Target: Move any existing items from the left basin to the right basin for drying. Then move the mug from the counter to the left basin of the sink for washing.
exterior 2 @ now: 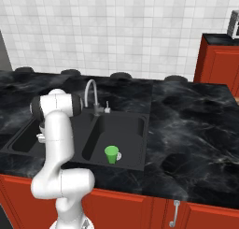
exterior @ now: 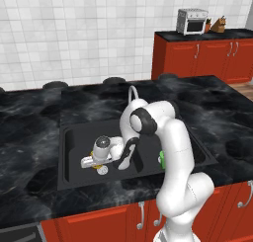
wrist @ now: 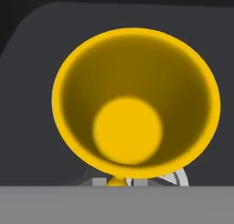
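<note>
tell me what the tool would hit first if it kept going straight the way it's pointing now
Most likely the yellow mug: the hand view looks straight into its open mouth, but the tool would meet its handle first. Beyond that lies the dark floor of the left basin. Depth is unclear.

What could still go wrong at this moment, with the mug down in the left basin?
The gripper sits low in the left basin, right at the yellow mug; whether it is released is unclear, so lifting now might drag or tip it. The mug appears to sit by the silver drain, so it may rock. The green cup in the right basin looks safe.
</note>
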